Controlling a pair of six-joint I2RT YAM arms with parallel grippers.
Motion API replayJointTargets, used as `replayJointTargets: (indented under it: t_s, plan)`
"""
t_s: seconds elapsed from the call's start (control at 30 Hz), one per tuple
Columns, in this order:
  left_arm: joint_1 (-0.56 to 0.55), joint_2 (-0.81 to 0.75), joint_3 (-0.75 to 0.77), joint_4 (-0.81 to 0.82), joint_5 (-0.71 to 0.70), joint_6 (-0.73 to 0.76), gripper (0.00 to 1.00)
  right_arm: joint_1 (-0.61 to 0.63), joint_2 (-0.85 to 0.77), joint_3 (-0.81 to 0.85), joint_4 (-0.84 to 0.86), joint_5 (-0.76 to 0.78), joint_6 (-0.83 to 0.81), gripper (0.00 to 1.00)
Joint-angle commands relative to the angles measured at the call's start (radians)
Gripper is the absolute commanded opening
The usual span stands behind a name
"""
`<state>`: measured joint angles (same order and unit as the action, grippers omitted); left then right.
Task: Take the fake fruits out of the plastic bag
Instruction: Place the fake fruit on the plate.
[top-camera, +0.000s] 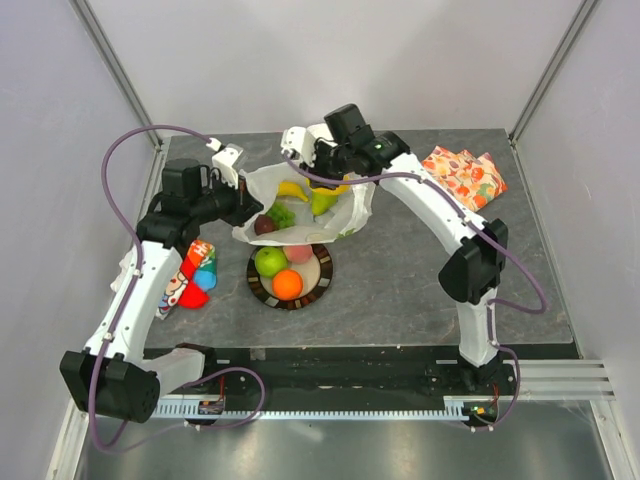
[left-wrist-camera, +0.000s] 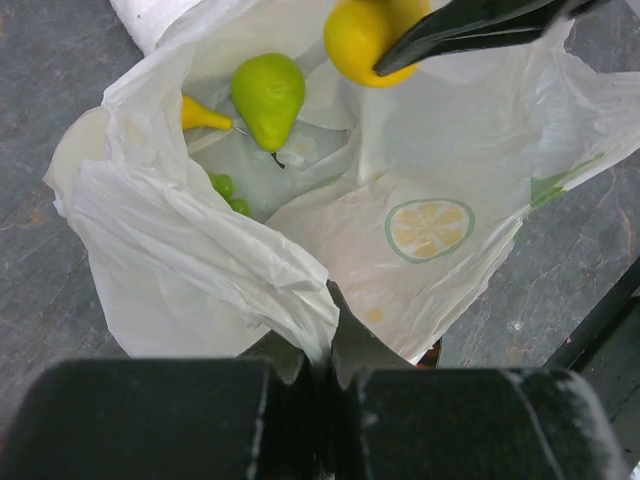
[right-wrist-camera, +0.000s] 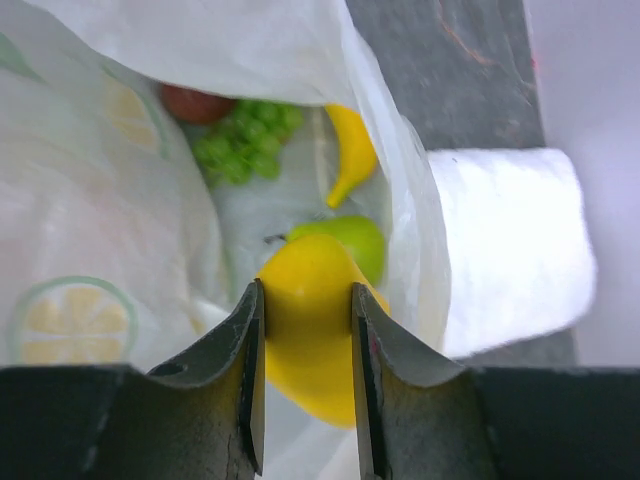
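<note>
My right claw (right-wrist-camera: 306, 292) squeezes a yellow fruit (right-wrist-camera: 305, 345). My left claw (left-wrist-camera: 320, 345) pinches the bag (left-wrist-camera: 200, 260) tight. I should lift straight up, slowly.

The bag (top-camera: 345, 215) is thin, crinkly, white and half see-through, printed with a lemon slice. It stands open, mouth upward, with one rim pinched in the left gripper (left-wrist-camera: 325, 350). Deep inside it lie a dark red round fruit (right-wrist-camera: 195, 103), a bunch of green grapes (right-wrist-camera: 245, 140), a small yellow banana (right-wrist-camera: 352, 150) and a glossy green pear (right-wrist-camera: 345, 243). Above the pear, at the bag's mouth, a round yellow fruit (right-wrist-camera: 305, 330) is clamped between the fingers of the right gripper (right-wrist-camera: 305, 380). Outside the bag, just off its near side, a green apple (top-camera: 270, 262) and an orange (top-camera: 288, 284) sit touching.
</note>
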<state>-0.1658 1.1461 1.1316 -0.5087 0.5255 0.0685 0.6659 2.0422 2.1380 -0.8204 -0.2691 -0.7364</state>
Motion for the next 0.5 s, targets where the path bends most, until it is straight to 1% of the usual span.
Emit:
replayJointTargets:
  t_s: [0.0,0.03,0.13,0.2,0.3,0.33,0.4,0.47]
  plan:
    - [0.002,0.029,0.023,0.049,-0.001,-0.052,0.02,0.012,-0.132,-0.013,0.073,-0.315,0.25,0.02]
    - [0.002,0.038,0.028,0.052,-0.001,-0.058,0.02,0.023,-0.146,-0.019,0.076,-0.337,0.285,0.01]
    - [0.002,0.058,0.043,0.068,-0.007,-0.059,0.02,0.081,-0.214,-0.071,0.089,-0.378,0.321,0.02]
    - [0.003,0.078,0.062,0.078,-0.015,-0.059,0.02,0.133,-0.279,-0.116,0.118,-0.401,0.316,0.01]
    - [0.005,0.11,0.112,0.085,-0.018,-0.059,0.02,0.204,-0.361,-0.229,0.125,-0.391,0.253,0.01]
    - [0.005,0.119,0.128,0.087,-0.018,-0.059,0.02,0.228,-0.394,-0.297,0.129,-0.383,0.237,0.01]
    - [0.006,0.141,0.178,0.088,-0.016,-0.059,0.02,0.239,-0.418,-0.355,0.122,-0.389,0.198,0.01]
    - [0.006,0.15,0.221,0.088,-0.015,-0.061,0.02,0.262,-0.433,-0.397,0.052,-0.41,0.122,0.01]
